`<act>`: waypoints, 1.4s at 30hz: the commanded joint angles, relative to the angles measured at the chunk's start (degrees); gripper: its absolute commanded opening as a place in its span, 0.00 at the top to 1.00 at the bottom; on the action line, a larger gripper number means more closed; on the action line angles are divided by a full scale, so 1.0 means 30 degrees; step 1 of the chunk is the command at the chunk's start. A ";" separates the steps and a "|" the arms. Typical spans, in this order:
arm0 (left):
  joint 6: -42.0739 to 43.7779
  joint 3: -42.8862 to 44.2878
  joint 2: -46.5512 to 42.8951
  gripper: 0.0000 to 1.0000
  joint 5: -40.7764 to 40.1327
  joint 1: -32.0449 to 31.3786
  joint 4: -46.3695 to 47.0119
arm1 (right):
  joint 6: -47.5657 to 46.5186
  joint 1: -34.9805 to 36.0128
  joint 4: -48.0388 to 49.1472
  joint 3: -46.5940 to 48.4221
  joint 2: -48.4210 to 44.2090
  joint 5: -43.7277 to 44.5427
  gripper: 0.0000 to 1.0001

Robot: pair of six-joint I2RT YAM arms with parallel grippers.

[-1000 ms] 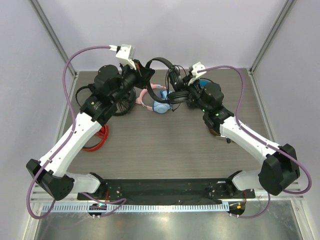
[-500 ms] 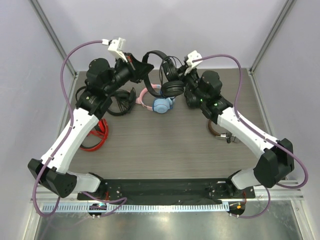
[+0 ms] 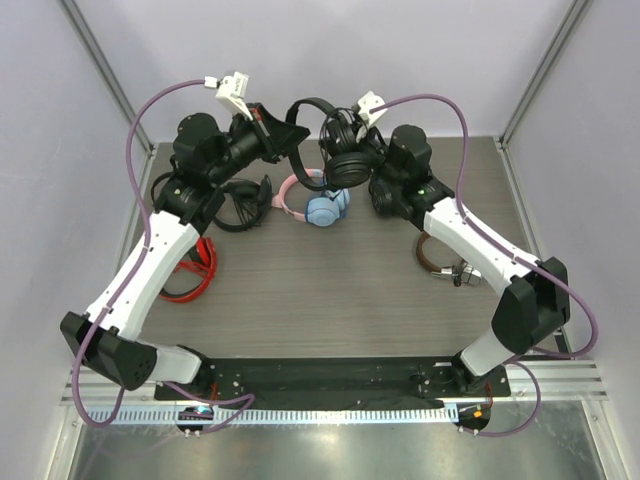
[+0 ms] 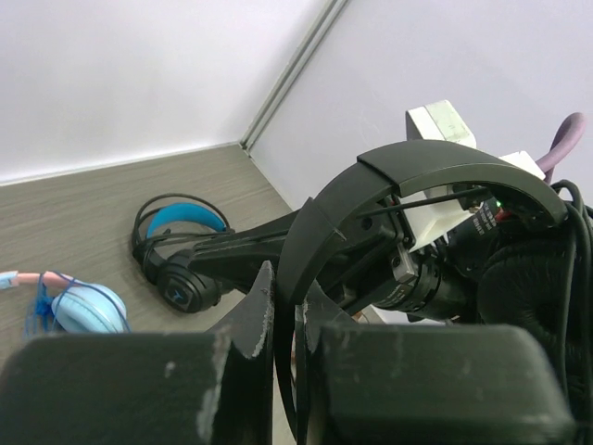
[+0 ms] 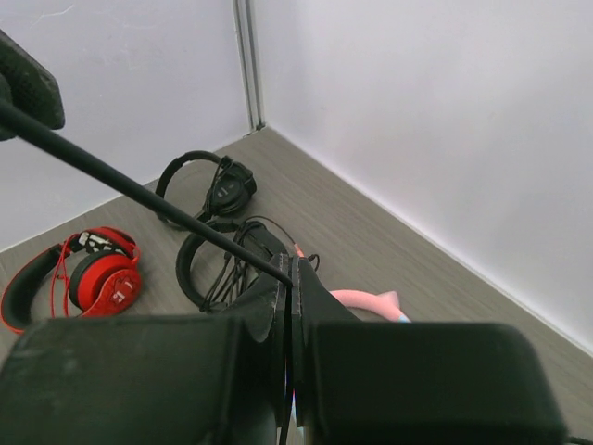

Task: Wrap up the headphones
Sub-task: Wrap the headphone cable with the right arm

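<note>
2 grippers meet high over the far middle of the table (image 3: 330,290), each closed on a part of the same load. The left gripper (image 4: 285,301) has its fingers pressed together on the thin black band of the headphones (image 4: 435,167), pinching it near the middle of the arch. The right gripper (image 5: 289,278) is clamped on the cable (image 5: 139,190), which runs taut and straight from its fingertips toward the upper left of the right wrist view.

The headphones hang clear of the table, lifted between the 2 wrists. Seen from above, the arch lies roughly left to right, with its crown toward the left and its open side toward the right. Its crown sits at the left gripper, and the round earcups (image 3: 349,166) show at the right end, just beside the right gripper. Whether the earcups touch the right fingers cannot be told.

On the table below, a pink-and-blue pair (image 3: 322,208) lies just near of the lifted headphones. A bulky black pair with blue lining (image 4: 181,243) rests to its right, largely hidden under the right arm from above. At the far left lie 2 more black pairs (image 5: 215,185) with loose cords, and a red pair (image 3: 192,275) lies near of them, close to the left edge. A brown-and-silver item (image 3: 447,268) lies on the right beside the right forearm, too small to identify.
</note>
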 commanded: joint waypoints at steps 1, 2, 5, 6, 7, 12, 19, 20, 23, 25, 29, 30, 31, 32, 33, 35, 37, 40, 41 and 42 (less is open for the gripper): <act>-0.2260 0.1900 -0.1067 1.00 0.2209 0.0030 0.5576 | 0.0851 -0.0324 -0.2943 -0.0245 0.1222 0.0395 0.99; -0.2467 0.1725 -0.1097 1.00 0.2238 0.0148 0.5870 | 0.0997 -0.0324 -0.2972 -0.0304 0.1281 0.0571 0.99; -0.3260 0.1460 -0.1243 1.00 0.2092 0.0617 0.6664 | 0.1699 -0.0324 -0.2681 -0.1005 0.1107 0.1216 0.99; -0.3261 0.1459 -0.1273 1.00 0.2005 0.0676 0.6664 | 0.1904 -0.0324 -0.2041 -0.1733 0.0960 0.1246 0.99; -0.3232 0.1459 -0.1331 1.00 0.1714 0.0705 0.6606 | 0.2313 -0.0324 -0.1687 -0.2175 0.0553 0.1304 0.99; -0.2646 0.1343 -0.1624 1.00 0.0044 0.0735 0.5582 | 0.3458 -0.0324 -0.0308 -0.4430 -0.0826 0.1334 0.99; -0.3113 0.1049 -0.1801 1.00 -0.0751 0.0764 0.6165 | 0.4191 -0.0266 0.0367 -0.6164 -0.1883 0.1598 0.99; -0.3201 0.1020 -0.1800 1.00 -0.1098 0.0764 0.6282 | 0.4337 -0.0207 0.0396 -0.6222 -0.1825 0.1627 0.99; -0.3086 0.0844 -0.1976 1.00 -0.2151 0.0764 0.6138 | 0.4630 0.0055 0.0775 -0.6834 -0.2028 0.1655 0.99; -0.3084 0.0699 -0.2093 1.00 -0.2535 0.0764 0.5990 | 0.4660 0.0320 0.0924 -0.7129 -0.2059 0.1802 0.99; -0.3932 0.0639 -0.1918 1.00 -0.2624 0.0764 0.6429 | 0.4865 0.0934 0.1273 -0.7773 -0.1883 0.2182 0.99; -0.4079 0.0610 -0.1889 1.00 -0.2828 0.0793 0.6633 | 0.5040 0.1023 0.1421 -0.7949 -0.1941 0.2271 0.99; -0.4139 0.0552 -0.1946 1.00 -0.2946 0.0764 0.6693 | 0.5157 0.1140 0.1538 -0.8067 -0.1999 0.2359 0.99; -0.4139 0.0580 -0.1947 1.00 -0.3150 0.0793 0.6607 | 0.5187 0.1286 0.1597 -0.8329 -0.2058 0.2650 0.99; -0.4139 0.0551 -0.2005 1.00 -0.3384 0.0793 0.6490 | 0.5275 0.1577 0.1801 -0.8448 -0.2146 0.2797 0.99; -0.4168 0.0551 -0.2063 1.00 -0.3795 0.0793 0.6489 | 0.5363 0.1901 0.2008 -0.8770 -0.2264 0.3294 0.99; -0.4198 0.0551 -0.2151 1.00 -0.4407 0.0793 0.6256 | 0.5363 0.2427 0.2066 -0.8917 -0.2409 0.3618 0.99; -0.3761 0.0405 -0.2414 1.00 -0.5433 0.0793 0.5496 | 0.5363 0.3275 0.2213 -0.9356 -0.2848 0.4554 0.99; -0.3353 0.0318 -0.2619 1.00 -0.6192 0.0793 0.5319 | 0.5393 0.3483 0.2271 -0.9647 -0.3256 0.4876 0.99; -0.3087 0.0143 -0.2766 1.00 -0.6750 0.0793 0.4969 | 0.5393 0.3717 0.2156 -0.9737 -0.3463 0.5546 0.99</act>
